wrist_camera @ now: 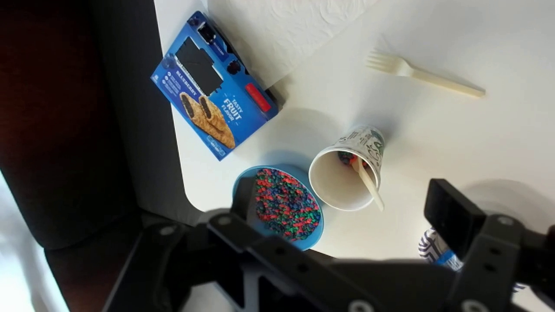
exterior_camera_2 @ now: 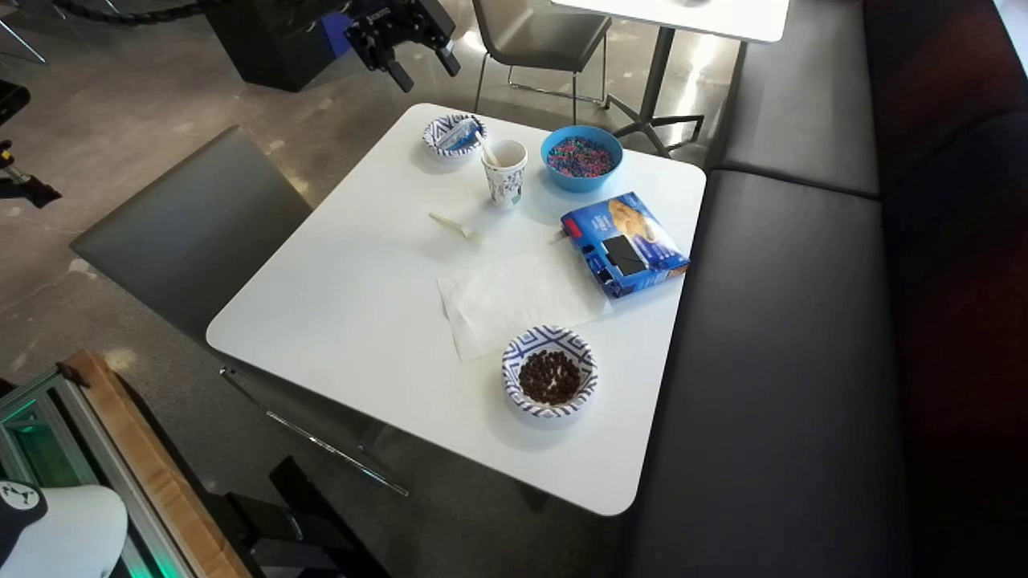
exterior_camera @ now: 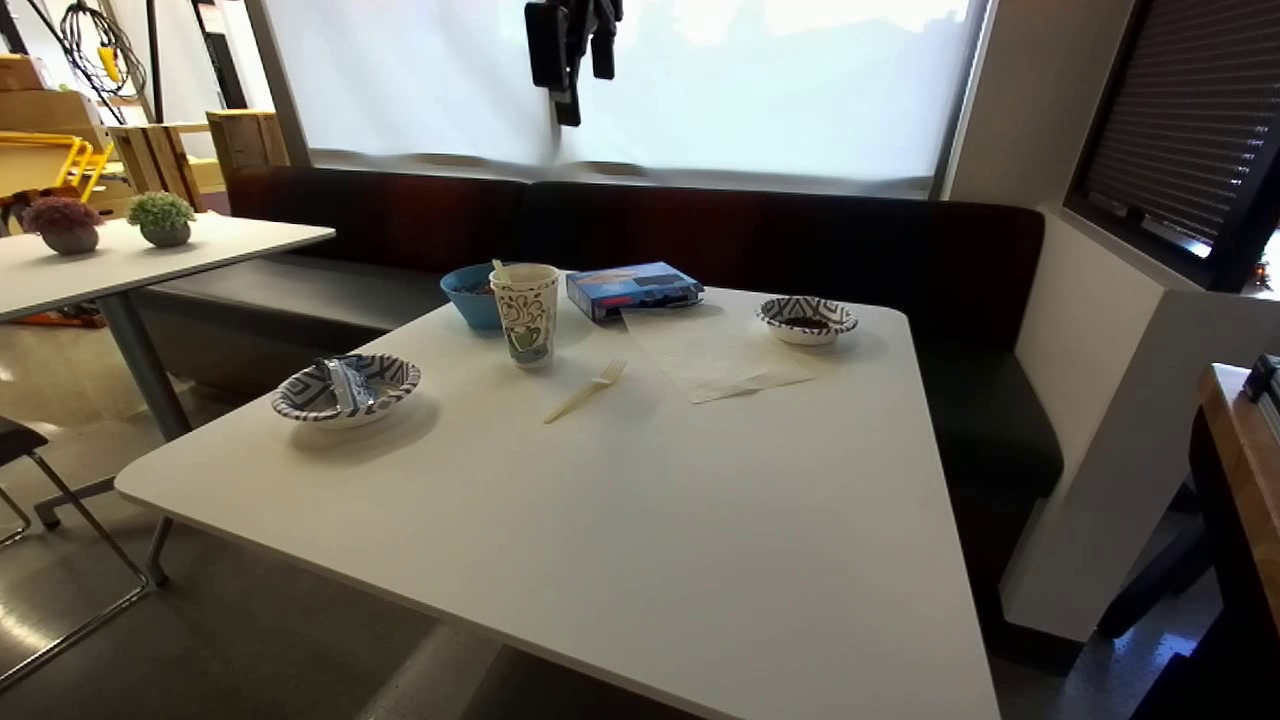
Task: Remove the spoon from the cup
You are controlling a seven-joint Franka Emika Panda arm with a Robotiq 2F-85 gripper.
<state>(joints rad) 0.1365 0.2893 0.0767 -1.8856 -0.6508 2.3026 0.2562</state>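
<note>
A patterned paper cup (exterior_camera: 528, 322) stands upright on the white table, also in an exterior view (exterior_camera_2: 507, 186) and in the wrist view (wrist_camera: 368, 143). The slim pale spoon (wrist_camera: 369, 185) leans in it, its handle past the rim and its lower end at small red and dark bits inside. The handle also shows in both exterior views (exterior_camera: 501, 271) (exterior_camera_2: 487, 151). My gripper (wrist_camera: 347, 203) is open and empty, fingers wide apart, high above the table, also seen in both exterior views (exterior_camera: 577, 72) (exterior_camera_2: 427, 72). It touches neither cup nor spoon.
A blue bowl (wrist_camera: 319, 229) of coloured bits stands close beside the cup. A blue box (wrist_camera: 256, 123), a pale fork (wrist_camera: 433, 80) and a paper napkin (exterior_camera_2: 514, 309) lie nearby. Patterned bowls hold a wrapper (exterior_camera: 350, 385) and dark bits (exterior_camera_2: 550, 377). A bench backs the table.
</note>
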